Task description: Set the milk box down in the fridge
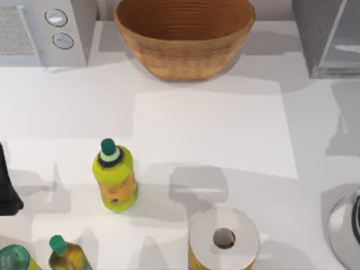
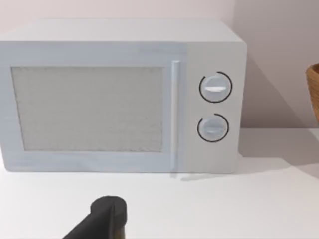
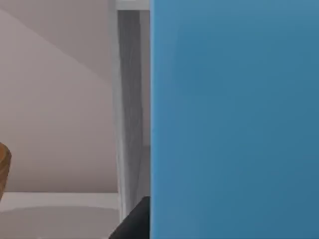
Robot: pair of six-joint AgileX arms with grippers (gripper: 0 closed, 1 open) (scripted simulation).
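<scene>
While the right wrist view is taken up mostly by the blue face of the milk box (image 3: 234, 119), I judge the carry stage to be well along: the box sits very close in front of that camera, which suggests my right gripper has it in hand. I cannot confirm the grip itself; a dark finger (image 3: 134, 221) shows just at the box's lower edge, but whether the gripper is clamped on the box I cannot tell.

Beside the box in that view, a grey vertical edge of the fridge (image 3: 130, 99) stands just behind it. So the box appears near the fridge front, not yet clearly inside. Whether it rests on a shelf or hangs in the air I cannot tell.

In the top view, the fridge (image 1: 329, 39) sits at the far right corner of the worktop (image 1: 208, 129), with a paler inner panel visible. The basket (image 1: 184, 35) is at the far middle, the microwave (image 1: 48, 31) at the far left. A yellow-green bottle (image 1: 115, 177) and a paper roll (image 1: 224, 239) stand nearer.

The left arm is parked at the left edge; the left gripper (image 2: 107, 219) faces the microwave (image 2: 119, 97), and its state I cannot tell.

Remaining, by my judgement: move the box into the fridge, set it down, release, withdraw.
</scene>
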